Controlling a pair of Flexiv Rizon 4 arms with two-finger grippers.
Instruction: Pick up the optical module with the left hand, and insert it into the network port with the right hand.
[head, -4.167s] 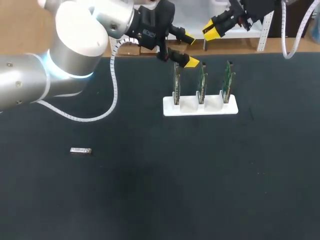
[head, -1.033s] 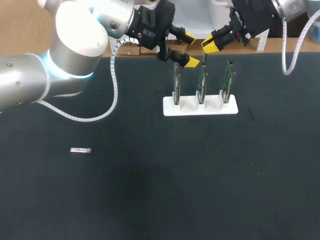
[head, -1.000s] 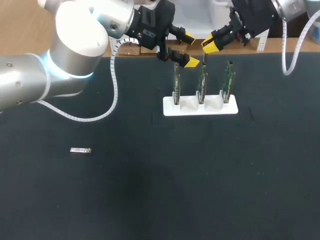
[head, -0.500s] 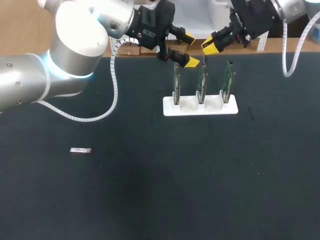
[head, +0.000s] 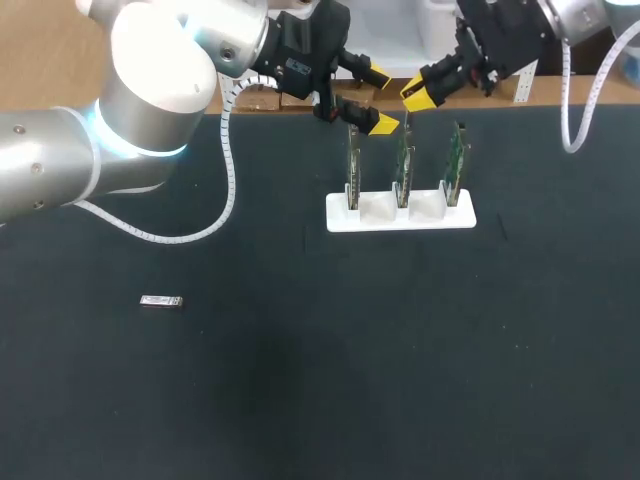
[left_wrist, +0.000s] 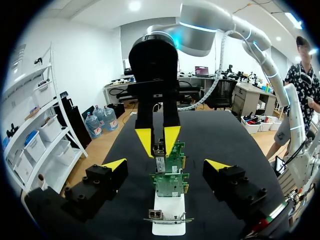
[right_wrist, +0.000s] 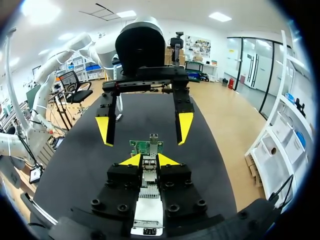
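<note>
Evidently the right gripper (head: 417, 92) is pinched on a small metal optical module (right_wrist: 148, 172) and hangs just above the middle card (head: 403, 160) of three green boards standing upright in a white holder (head: 430, 214). A second module (head: 161, 301) lies flat on the black table (head: 300, 400), well apart to the left. Such a module looks light, stiff and slick, best held across its long flat sides. The thin boards may flex if pushed askew, and the left gripper (head: 380, 99), spread wide beside the leftmost card (head: 353, 165), crowds that side, though the near table gives room.

White stand (head: 400, 216), 3 slots, on black table (head: 300, 380).
</note>
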